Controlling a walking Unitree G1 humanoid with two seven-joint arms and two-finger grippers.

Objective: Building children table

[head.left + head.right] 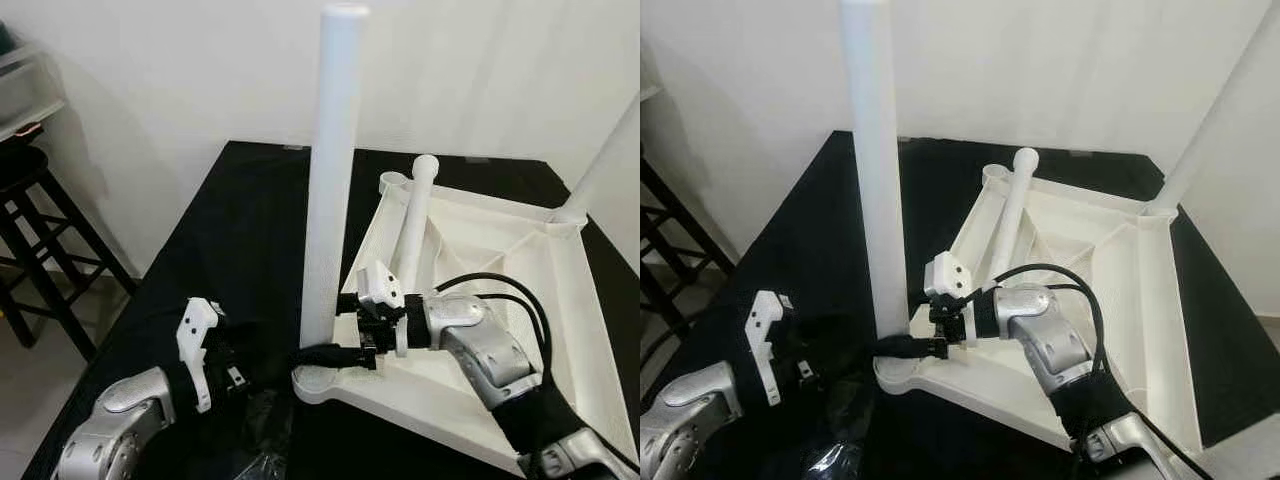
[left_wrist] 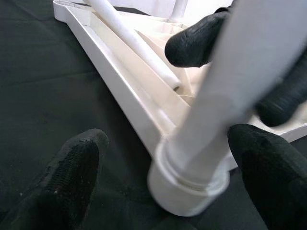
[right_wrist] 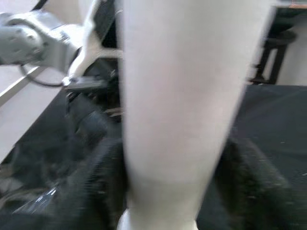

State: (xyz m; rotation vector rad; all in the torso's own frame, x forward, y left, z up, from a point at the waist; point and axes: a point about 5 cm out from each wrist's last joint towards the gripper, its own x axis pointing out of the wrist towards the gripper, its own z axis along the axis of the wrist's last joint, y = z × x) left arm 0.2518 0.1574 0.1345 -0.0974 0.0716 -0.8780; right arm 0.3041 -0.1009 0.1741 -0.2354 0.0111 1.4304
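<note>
right pincer point(image 1: 322, 357) clamped on base of upright white leg point(image 1: 330, 180), which stands in near corner socket of upturned white tabletop point(image 1: 480, 300) lying on black table point(image 1: 230, 250); left pincer point(image 2: 163, 177) wide, fingers point(image 2: 72, 177) either side of that socket; loose leg point(image 1: 415, 220) lies inside tabletop; dark stool point(image 1: 35, 230) at left

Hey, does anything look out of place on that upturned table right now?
One loose leg lies slanted across the upturned tabletop, resting against a corner socket rather than standing in it like the upright leg.
</note>
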